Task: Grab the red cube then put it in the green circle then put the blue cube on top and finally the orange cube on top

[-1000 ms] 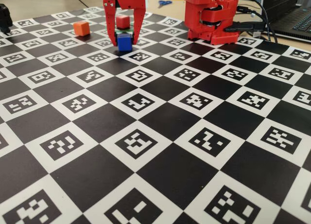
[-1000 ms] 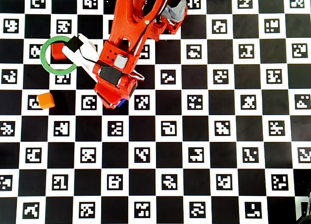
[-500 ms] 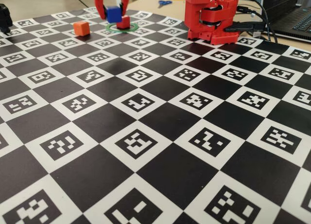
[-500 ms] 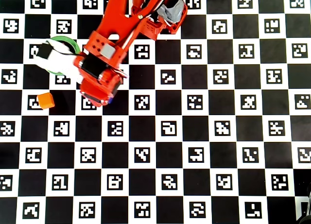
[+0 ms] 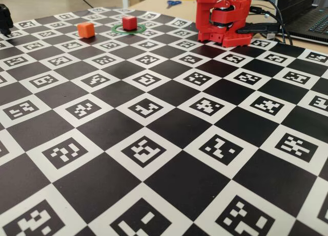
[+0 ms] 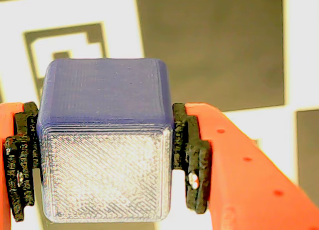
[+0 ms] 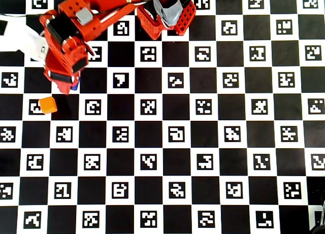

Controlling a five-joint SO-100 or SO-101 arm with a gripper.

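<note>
In the wrist view my gripper is shut on the blue cube, which is pinched between the black pads above the checkered board. The red cube sits inside the green circle at the far end of the board in the fixed view. The orange cube rests to its left, apart from it. My gripper is above the top edge of the fixed view. From overhead the red arm covers the circle and the red cube. Only a sliver of the blue cube shows under it, with the orange cube below-left.
The arm's red base stands at the board's far right in the fixed view, with cables and a laptop behind it. Scissors lie on the table beyond the board. A dark object stands at the far left edge.
The gripper has carried the blue cube up and out of the fixed view. From overhead the arm has swung further left, over the green circle. The red and orange cubes stayed put.
</note>
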